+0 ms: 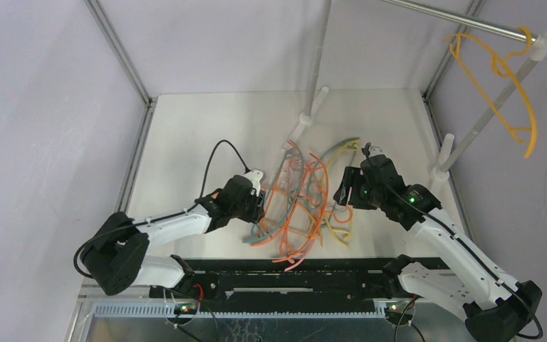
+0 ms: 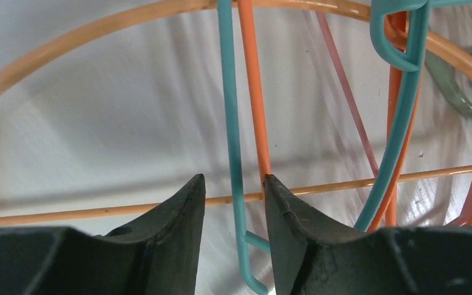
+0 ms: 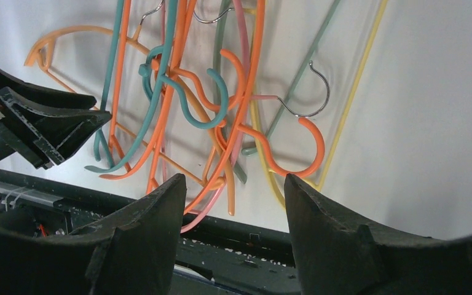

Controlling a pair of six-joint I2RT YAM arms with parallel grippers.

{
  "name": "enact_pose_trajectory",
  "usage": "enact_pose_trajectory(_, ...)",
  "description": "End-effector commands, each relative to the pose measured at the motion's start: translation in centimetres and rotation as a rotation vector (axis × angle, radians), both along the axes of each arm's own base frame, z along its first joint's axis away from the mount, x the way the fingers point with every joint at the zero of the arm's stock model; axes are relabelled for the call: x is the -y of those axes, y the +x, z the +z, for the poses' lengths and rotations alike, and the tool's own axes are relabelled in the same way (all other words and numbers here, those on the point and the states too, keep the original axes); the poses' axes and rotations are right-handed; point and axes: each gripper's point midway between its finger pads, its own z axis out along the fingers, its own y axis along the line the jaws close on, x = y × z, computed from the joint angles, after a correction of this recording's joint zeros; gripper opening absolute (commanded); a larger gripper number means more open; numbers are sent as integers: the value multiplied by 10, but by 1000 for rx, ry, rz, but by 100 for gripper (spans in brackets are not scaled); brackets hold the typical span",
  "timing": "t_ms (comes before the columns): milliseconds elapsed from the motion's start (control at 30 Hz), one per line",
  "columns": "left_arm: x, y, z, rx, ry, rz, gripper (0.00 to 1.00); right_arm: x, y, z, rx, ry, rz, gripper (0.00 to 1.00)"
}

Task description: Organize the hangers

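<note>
both open, left claw [image 2: 233, 181] astride one teal hanger [image 2: 230, 123], right claw [image 3: 233, 178] above tangled hanger pile [image 1: 300, 203]

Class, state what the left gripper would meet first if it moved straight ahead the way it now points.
Probably the teal hanger, whose thin bar runs between the open jaws of the left gripper, with an orange hanger close beside it; depth is unclear.

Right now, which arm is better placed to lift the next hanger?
Probably left. The left hand brackets a teal hanger, open fingers either side; the right hand hangs open at the pile's edge, around nothing.
</note>
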Motion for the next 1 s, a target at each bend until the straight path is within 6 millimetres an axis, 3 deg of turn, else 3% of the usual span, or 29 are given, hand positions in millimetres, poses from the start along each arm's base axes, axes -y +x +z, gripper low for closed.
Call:
enact_pose_trajectory(0, 13, 1, -3, -15, -60, -22, 42, -2, 6, 5, 28, 9, 14, 67)
enact_pose_trajectory(133, 18, 1, -5, -32, -71, -32, 14, -3, 6, 4, 23, 11, 17, 67)
enact_pose_trajectory(200, 20, 0, -7, -40, -70, -42, 12, -4, 6, 4, 22, 15, 20, 67)
enact_pose_trajectory(267, 21, 0, -7, -48, -72, -49, 1, -4, 6, 4, 20, 13, 20, 67)
enact_pose_trajectory(400, 26, 0, 12, -42, -89, -66, 0, -3, 5, 4, 21, 13, 24, 67)
enact_pose_trajectory(633, 32, 23, 106, 106, -183, -11, 0, -12, 8, 7, 30, 40, 55, 63)
enact_pose_trajectory(733, 39, 33, 131, 143, -225, 8, 0, -20, 10, 9, 36, 65, 89, 62)
enact_pose_trajectory(967, 50, 35, 131, 119, -277, 4, 0, -37, 10, 13, 36, 124, 157, 60)
